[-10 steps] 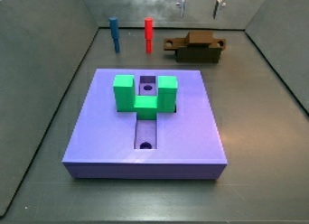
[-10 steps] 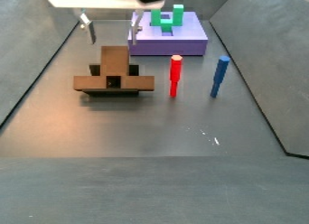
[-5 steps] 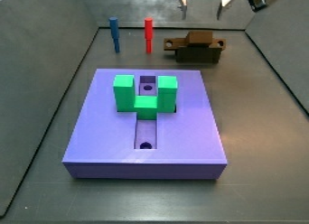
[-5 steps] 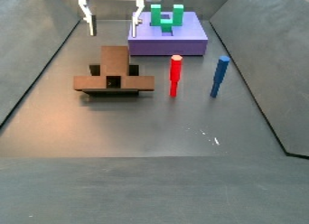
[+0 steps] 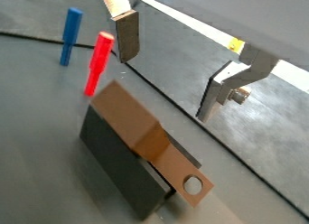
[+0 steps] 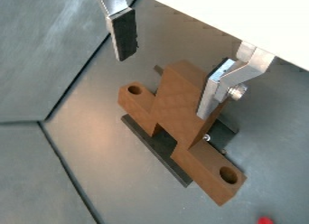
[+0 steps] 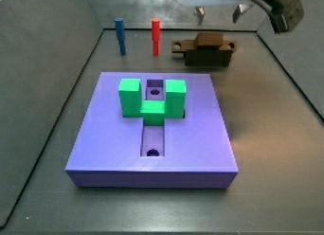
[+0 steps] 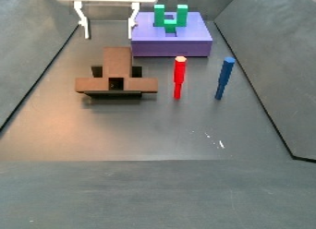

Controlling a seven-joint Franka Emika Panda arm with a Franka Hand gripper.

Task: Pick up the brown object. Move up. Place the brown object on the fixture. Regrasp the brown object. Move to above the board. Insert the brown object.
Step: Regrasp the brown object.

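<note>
Above the fixture [image 8: 116,86] the pincer [image 8: 110,19] is held wide and empty. Across the fixture the brown object [image 6: 183,97] is laid. It looks stiff and light; its long sides should be pinched.

Side view, board end: looks from high along the floor, with the board [image 7: 153,125] near, the fixture [image 7: 206,51] and gripper [image 7: 217,10] far.
Side view, opposite end: faces back, with the fixture [image 8: 116,84] in mid-frame, the board [image 8: 173,36] beyond it and the gripper [image 8: 110,20] high up.
Wrist views: close, looking down past the fingers [image 5: 126,36] [image 6: 121,32] onto the brown object [image 5: 147,142] [image 6: 182,106].
Shared: both side views show the red peg [image 7: 155,36] [image 8: 179,78] and blue peg [image 7: 119,35] [image 8: 224,78].
</note>
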